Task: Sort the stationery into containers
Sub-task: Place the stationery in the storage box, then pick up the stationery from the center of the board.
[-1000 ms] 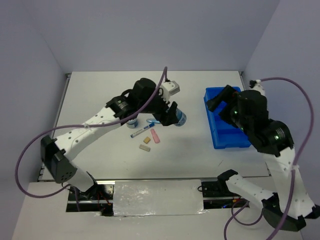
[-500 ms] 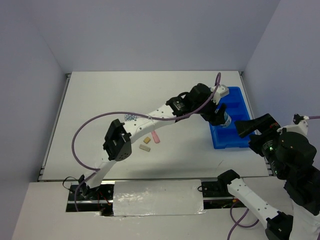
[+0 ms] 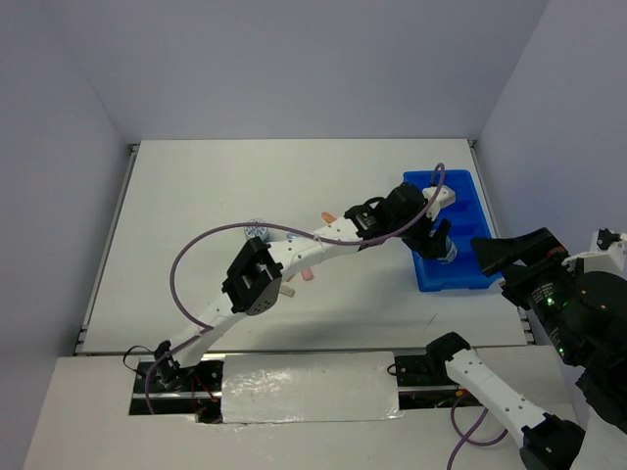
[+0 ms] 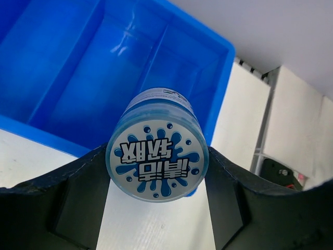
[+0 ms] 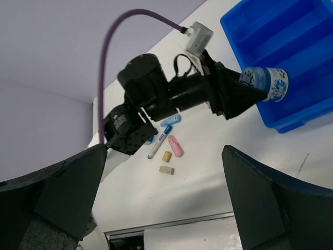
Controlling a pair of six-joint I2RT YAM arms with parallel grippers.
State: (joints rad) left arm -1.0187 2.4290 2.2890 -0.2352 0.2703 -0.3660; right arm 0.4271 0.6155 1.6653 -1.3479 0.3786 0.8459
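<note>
The round tub is clamped between the jaws of my left gripper (image 3: 438,241), held above the edge of the tray (image 4: 62,67) with an open compartment just beyond it. The step in hand is the deposit: I judge the next move to be a short advance past the wall, a descent into that compartment, then release. My right gripper (image 3: 514,253) stands wide apart and empty, beside the tray.

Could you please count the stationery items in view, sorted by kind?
Round tubs: 2
Marker: 1
Clip: 1
Sticks: 2
Erasers: 2
Total: 8
</note>
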